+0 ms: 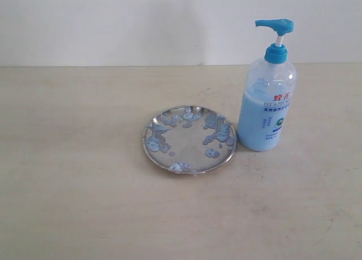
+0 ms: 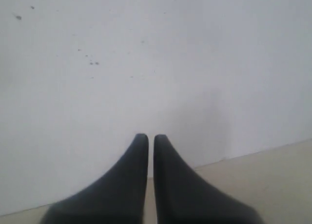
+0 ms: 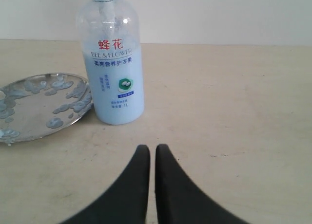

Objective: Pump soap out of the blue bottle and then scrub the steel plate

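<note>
The blue bottle (image 1: 267,104) stands upright on the table, its bright blue pump head (image 1: 275,27) pointing left. Just left of it, almost touching, lies the steel plate (image 1: 189,139), speckled with pale blue soap blobs (image 1: 218,134). In the right wrist view the blue bottle (image 3: 114,70) and the steel plate (image 3: 36,107) sit beyond my right gripper (image 3: 152,148), which is shut with nothing in it, a short way from the bottle. My left gripper (image 2: 151,136) is shut and empty, facing the white wall. Neither gripper appears in the exterior view.
The beige table (image 1: 73,203) stretches around the plate and bottle. A white wall (image 1: 113,22) stands behind its far edge.
</note>
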Controlling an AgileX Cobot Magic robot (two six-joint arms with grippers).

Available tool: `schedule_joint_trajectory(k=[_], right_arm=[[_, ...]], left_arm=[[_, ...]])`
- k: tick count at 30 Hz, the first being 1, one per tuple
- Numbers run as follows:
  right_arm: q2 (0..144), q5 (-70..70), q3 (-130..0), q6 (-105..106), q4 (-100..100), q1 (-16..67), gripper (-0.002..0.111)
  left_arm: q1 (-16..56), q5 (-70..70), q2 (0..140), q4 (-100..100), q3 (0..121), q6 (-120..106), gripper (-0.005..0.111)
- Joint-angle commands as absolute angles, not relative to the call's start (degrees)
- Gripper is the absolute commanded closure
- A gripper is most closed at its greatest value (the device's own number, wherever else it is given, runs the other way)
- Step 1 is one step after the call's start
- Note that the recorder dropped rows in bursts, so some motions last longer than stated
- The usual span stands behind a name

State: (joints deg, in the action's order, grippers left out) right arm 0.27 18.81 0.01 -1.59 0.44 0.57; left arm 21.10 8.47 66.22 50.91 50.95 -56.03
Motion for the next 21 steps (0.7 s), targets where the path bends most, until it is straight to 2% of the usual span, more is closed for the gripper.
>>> schedule_joint_trajectory(k=[1,4,12,17,19,21], right_arm=[[0.00,18.45,0.00,-1.35,0.38,0.52,0.107],[0.00,18.45,0.00,-1.35,0.38,0.52,0.107],[0.00,18.45,0.00,-1.35,0.38,0.52,0.107],[0.00,18.45,0.00,-1.35,0.38,0.52,0.107],[0.00,18.45,0.00,-1.35,0.38,0.52,0.107],[0.00,18.45,0.00,-1.35,0.38,0.52,0.107]], left_arm=[[21.05,-11.93,54.98,47.27,48.38,-56.55,0.103],[21.05,-19.00,48.17,45.21,47.11,-55.68,0.103],[21.05,-19.80,33.16,18.80,42.23,-54.46,0.103],[21.05,-19.68,29.63,13.28,42.11,-53.49,0.103],[21.05,-19.39,29.37,10.76,41.88,-47.31,0.103],[21.05,-19.71,29.63,10.48,41.75,-31.82,0.103]])
